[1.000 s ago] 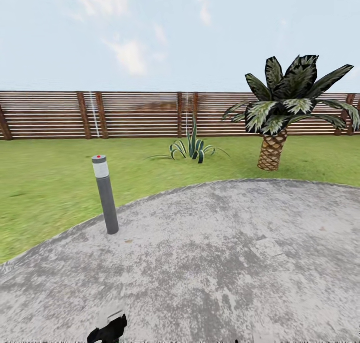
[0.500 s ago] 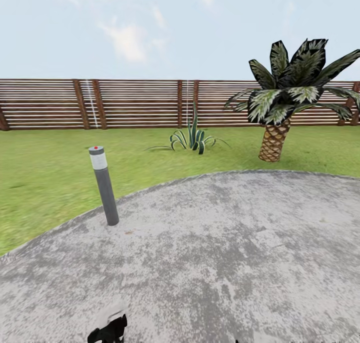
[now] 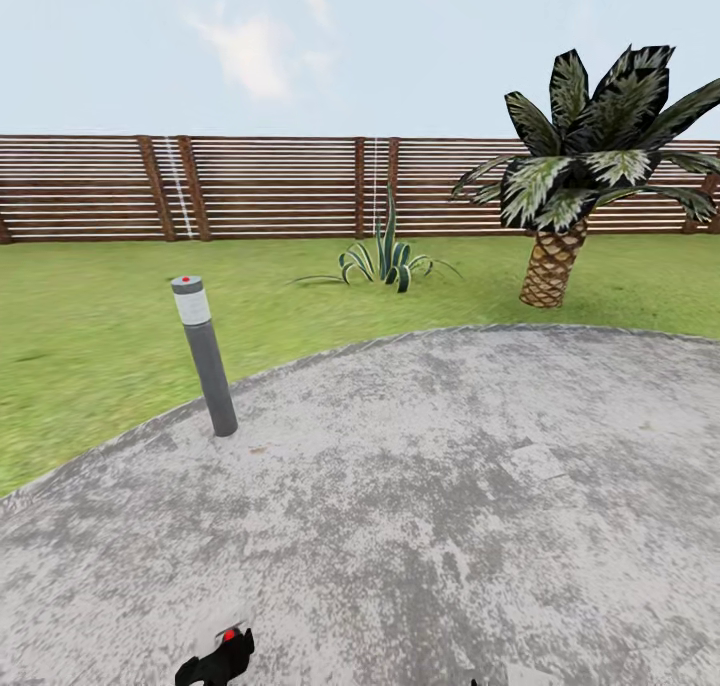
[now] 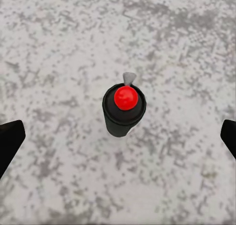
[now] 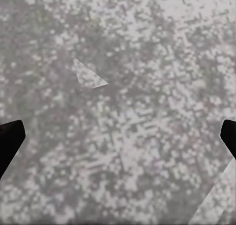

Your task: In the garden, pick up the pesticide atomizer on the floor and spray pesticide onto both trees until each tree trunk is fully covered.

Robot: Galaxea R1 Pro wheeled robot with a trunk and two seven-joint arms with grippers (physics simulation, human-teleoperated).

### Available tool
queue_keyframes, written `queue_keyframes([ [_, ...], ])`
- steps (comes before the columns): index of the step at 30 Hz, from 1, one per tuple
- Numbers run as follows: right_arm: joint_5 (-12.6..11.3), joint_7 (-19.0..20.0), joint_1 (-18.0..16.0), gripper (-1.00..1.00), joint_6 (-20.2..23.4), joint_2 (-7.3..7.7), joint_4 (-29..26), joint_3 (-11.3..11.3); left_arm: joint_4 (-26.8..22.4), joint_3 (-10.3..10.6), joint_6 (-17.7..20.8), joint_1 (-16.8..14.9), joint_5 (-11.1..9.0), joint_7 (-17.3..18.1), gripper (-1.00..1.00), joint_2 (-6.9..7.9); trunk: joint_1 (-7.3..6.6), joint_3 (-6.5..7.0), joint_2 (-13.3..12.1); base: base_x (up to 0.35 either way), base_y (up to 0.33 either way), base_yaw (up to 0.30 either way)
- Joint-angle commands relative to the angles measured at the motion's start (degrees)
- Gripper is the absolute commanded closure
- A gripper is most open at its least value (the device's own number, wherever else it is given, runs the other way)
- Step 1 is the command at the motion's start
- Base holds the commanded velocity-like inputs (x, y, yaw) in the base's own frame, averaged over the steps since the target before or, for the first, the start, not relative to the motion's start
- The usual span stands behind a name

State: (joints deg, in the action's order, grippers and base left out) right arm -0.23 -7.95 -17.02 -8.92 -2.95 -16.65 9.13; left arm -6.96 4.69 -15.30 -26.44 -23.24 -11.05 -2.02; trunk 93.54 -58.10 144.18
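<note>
Grass of the garden (image 3: 90, 326) spreads wide and green to a brown fence (image 3: 280, 186) of horizontal wooden slats, under a pale cloudy sky. Nearer the robot lies a broad round patch of mottled grey paving (image 3: 450, 506), its curved edge meeting the lawn. On the grass at the right stands a short palm (image 3: 575, 166) with dark, white-streaked fronds and a scaly trunk, and near the fence a low spiky plant (image 3: 385, 266). A grey bollard (image 3: 204, 356) with a pale band and a red dot on top stands upright at the paving's edge, tilted slightly. At the head view's lower edge a dark part of the left arm shows, with a small red spot. The left gripper (image 4: 118, 139) has its two dark fingertips far apart over the paving; between them, apart from both, sits a small black cylinder (image 4: 123, 112) with a red ball on top. The right gripper (image 5: 118, 139) is likewise spread wide above bare paving. The atomizer, that black cylinder, and one of the two trees, the palm, can be made out.
</note>
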Motion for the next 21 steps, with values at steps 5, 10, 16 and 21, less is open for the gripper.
queue_keyframes([
  [5, 0.0, -0.1, 0.0, -1.0, -0.2, -0.03, 0.0, 0.2, 0.0, 0.5, -0.2, 0.0, -0.4, -0.3, -1.0, 0.0, -0.01, -0.05, 0.0, 0.0, 0.0, 0.0],
  [10, 0.0, -0.1, 0.0, -1.0, -0.2, -0.03, 0.0, 0.3, 0.0, 0.5, -0.2, 0.0, -0.4, -0.3, -1.0, 0.0, -0.01, -0.05, 0.0, 0.001, 0.0, 0.0],
  [16, 0.0, -0.1, 0.0, -1.0, -0.2, -0.03, 0.0, 0.3, 0.0, 0.5, -0.1, 0.0, -0.4, -0.2, -1.0, 0.0, -0.01, -0.05, 0.0, 0.098, 0.0, 0.0],
  [21, 0.0, -0.1, 0.0, -1.0, -0.2, -0.03, 0.0, 0.3, 0.0, 0.5, -0.2, 0.0, -0.4, -0.2, -1.0, 0.0, -0.01, -0.05, 0.0, 0.031, 0.0, 0.0],
])
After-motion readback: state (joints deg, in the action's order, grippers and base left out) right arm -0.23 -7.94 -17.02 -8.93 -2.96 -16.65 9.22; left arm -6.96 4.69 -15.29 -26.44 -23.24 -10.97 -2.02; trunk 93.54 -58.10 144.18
